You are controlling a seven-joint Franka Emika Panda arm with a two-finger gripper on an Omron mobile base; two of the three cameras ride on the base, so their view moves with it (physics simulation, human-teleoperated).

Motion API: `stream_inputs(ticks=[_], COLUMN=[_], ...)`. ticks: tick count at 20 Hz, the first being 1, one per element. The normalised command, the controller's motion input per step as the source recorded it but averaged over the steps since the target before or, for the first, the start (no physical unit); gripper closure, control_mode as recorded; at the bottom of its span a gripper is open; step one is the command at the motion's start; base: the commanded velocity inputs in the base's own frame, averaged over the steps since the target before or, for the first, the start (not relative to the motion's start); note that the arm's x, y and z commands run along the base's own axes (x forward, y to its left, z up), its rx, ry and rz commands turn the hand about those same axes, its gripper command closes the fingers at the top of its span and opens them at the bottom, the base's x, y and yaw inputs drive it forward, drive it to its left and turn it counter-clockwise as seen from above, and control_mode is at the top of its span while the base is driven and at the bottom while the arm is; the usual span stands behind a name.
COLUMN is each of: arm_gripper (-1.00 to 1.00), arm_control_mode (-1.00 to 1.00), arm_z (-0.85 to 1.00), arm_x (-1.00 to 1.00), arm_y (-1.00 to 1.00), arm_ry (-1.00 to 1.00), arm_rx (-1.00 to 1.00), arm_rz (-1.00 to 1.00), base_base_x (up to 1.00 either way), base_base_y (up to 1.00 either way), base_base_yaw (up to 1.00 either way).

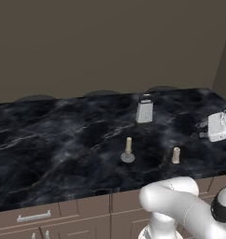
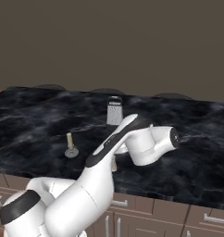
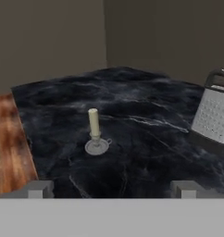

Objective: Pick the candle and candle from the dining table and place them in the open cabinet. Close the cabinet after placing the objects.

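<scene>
The gripper (image 3: 111, 189) stands wide open and empty: in the hand view its two blocky grey fingertips (image 3: 39, 189) rise far apart at the bottom edge. Centre-left of that view, above them, the slim candle (image 3: 94, 123) stands upright, a smooth cream stick on a round grey dish base. At the right edge is the box grater (image 3: 214, 113), silver-grey metal with a dotted perforated face and a dark handle on top. No writing is legible on anything.

In the left base view the short stub candle (image 1: 176, 155), a bare cream cylinder, stands upright right of centre, near the slim candle and well apart from the grater. Both candles rest on the dining table (image 1: 49, 135), a glossy black marble-look top with white veins, above brown panelled drawer fronts (image 1: 63, 215) with silver bar handles. A plain flat brown-grey wall (image 1: 105, 42) fills the upper half.
</scene>
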Motion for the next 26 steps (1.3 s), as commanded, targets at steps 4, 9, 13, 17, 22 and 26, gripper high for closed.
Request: stream_inputs(ticks=[4, 9, 13, 17, 22, 26], arm_gripper=[-1.0, -1.0, -1.0, -1.0, -1.0, -1.0], arm_control_mode=[-1.0, -1.0, -1.0, -1.0, -1.0, -1.0], arm_z=[-0.31, -0.4, -0.44, -0.42, -0.27, -0.25], arm_x=[0.0, 0.0, 0.0, 0.0, 0.01, 0.15], arm_y=[-0.17, -0.11, 0.01, 0.04, 0.1, 0.13], arm_ry=[0.0, 0.0, 0.0, 0.0, 0.0, 0.0], arm_rx=[0.0, -0.02, -0.03, -0.03, 0.0, 0.0], arm_rz=[0.16, 0.15, 0.1, 0.06, 0.02, 0.0], base_base_x=[0.0, 0.0, 0.0, 0.0, 0.0, 0.0], base_base_y=[0.0, 0.0, 0.0, 0.0, 0.0, 0.0], base_base_yaw=[0.0, 0.0, 0.0, 0.0, 0.0, 0.0])
